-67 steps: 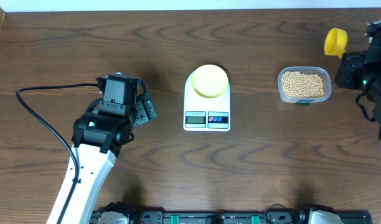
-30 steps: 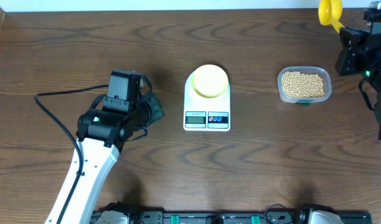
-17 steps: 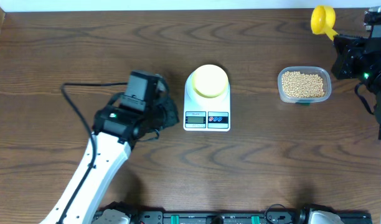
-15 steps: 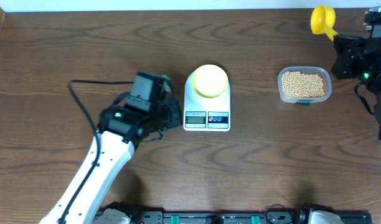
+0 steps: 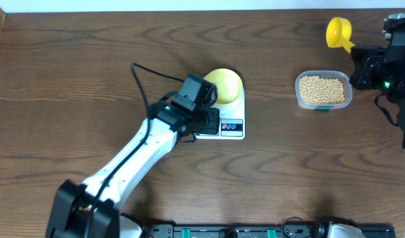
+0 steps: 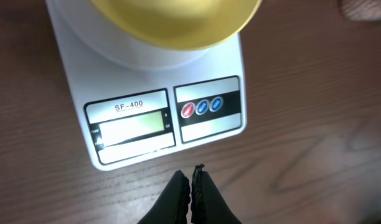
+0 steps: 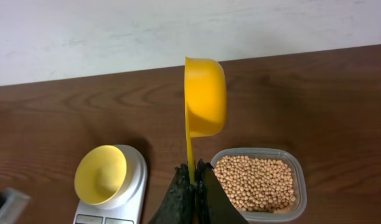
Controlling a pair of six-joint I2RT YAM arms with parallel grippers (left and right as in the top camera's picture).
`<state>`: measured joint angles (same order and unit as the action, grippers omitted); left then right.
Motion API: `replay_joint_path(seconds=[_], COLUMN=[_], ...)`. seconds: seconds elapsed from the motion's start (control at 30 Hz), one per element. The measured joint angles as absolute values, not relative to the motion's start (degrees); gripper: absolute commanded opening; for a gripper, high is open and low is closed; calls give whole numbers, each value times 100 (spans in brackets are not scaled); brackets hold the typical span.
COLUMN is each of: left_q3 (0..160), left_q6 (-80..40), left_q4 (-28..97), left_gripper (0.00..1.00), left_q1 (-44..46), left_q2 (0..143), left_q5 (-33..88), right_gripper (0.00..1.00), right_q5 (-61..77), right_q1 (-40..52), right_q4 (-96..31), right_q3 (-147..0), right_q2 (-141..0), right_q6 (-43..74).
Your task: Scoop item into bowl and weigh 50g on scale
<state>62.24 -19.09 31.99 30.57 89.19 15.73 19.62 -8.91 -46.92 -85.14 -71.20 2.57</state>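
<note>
The left arm has swung right to the scale (image 6: 209, 134). Its hand (image 6: 192, 186), clenched and empty, hangs at the near edge by the display (image 6: 131, 127). The bowl (image 5: 225, 82) sits on the scale, and the beans (image 5: 323, 89) wait in the tub (image 5: 349, 80) at right. The right hand (image 7: 193, 177) grips the scoop (image 7: 205, 96). The step is probably zeroing, which needs a tap on the buttons (image 6: 202, 107). The display looks blank, and from overhead the arm covers it.
</note>
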Motion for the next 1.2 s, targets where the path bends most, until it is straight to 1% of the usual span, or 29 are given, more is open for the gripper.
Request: replay_joint_path(seconds=[0.23, 0.47, 0.7, 1.2], left_q3=[6224, 6224, 6224, 6224], left_q6=[-1896, -1870, -1813, -1730], left_q4=[3135, 2576, 2390, 2202], left_gripper=[7, 7, 7, 7], left_q1=[3146, 3367, 3494, 3614], left_q2=[9419, 9800, 10071, 10127], left_q5=[1507, 1487, 1291, 978], right_gripper=[1, 1, 1, 1], right_q5=[1959, 1959, 1959, 1957], right_q1=[-893, -891, -891, -891], right_q4=[-4694, -4692, -4692, -4685], right_q3=[-8514, -8514, -8514, -8514], right_q2=[-7120, -7120, -7120, -7120], right_q6=[257, 257, 257, 255])
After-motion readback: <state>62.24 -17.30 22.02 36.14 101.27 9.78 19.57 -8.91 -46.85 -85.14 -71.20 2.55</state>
